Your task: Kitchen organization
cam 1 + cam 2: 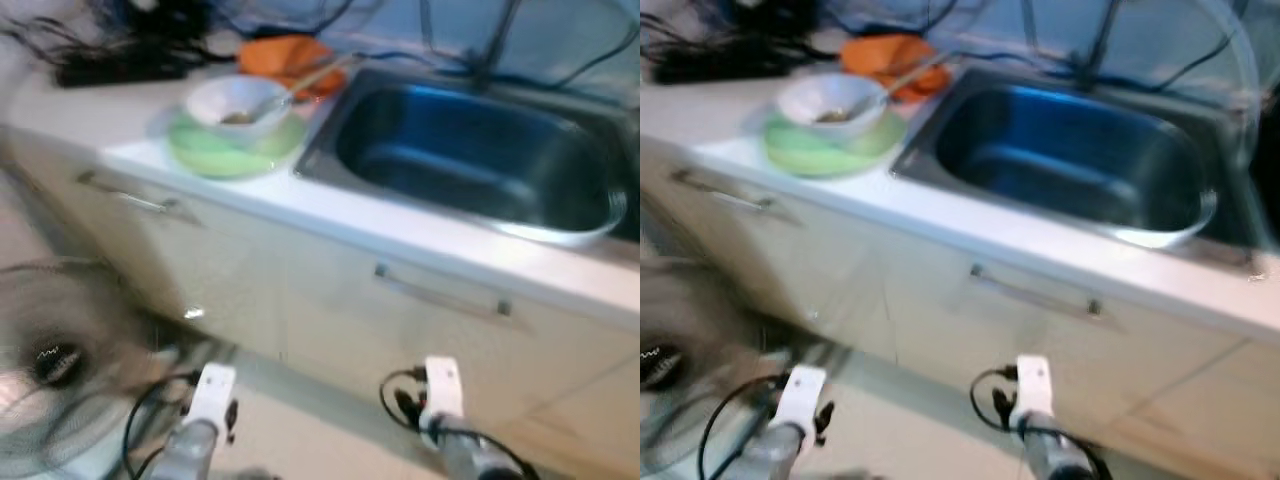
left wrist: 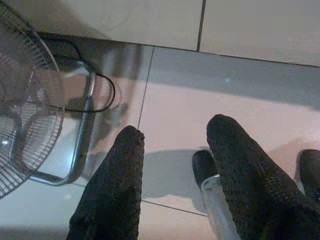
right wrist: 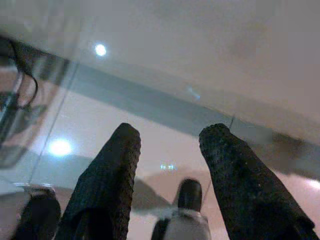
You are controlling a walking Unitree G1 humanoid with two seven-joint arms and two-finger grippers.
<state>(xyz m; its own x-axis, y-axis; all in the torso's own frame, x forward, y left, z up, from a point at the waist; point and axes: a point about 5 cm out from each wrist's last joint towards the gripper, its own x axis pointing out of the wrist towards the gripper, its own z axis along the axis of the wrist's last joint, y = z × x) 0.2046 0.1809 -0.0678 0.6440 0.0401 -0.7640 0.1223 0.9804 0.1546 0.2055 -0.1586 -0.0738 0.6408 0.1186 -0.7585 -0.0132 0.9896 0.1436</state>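
Dishes stand on the counter (image 1: 330, 215) well above and ahead of both arms: a white bowl (image 1: 238, 108) sits on a green plate (image 1: 232, 148), close to the counter's front edge and just beside the left rim of the steel sink (image 1: 470, 150). A utensil handle (image 1: 305, 82) leans out of the bowl toward the sink; its long axis runs from the bowl up and across toward the sink's back left corner. An orange item (image 1: 285, 55), too blurred to identify, lies behind the bowl near the back edge.

The stack lies forward and up from the left arm, so the left arm is judged the nearer one for a reach. The sink basin lies more directly ahead of the right arm.

Left gripper (image 2: 172, 145): hanging low before the cabinet doors (image 1: 330, 310), pointed at the floor tiles beside a floor fan (image 2: 25, 125). Fingers spread moderately apart, nothing between them, touching nothing.

Right gripper (image 3: 167, 145): also low, aimed at the floor and cabinet base. Fingers parted to a similar width, empty.
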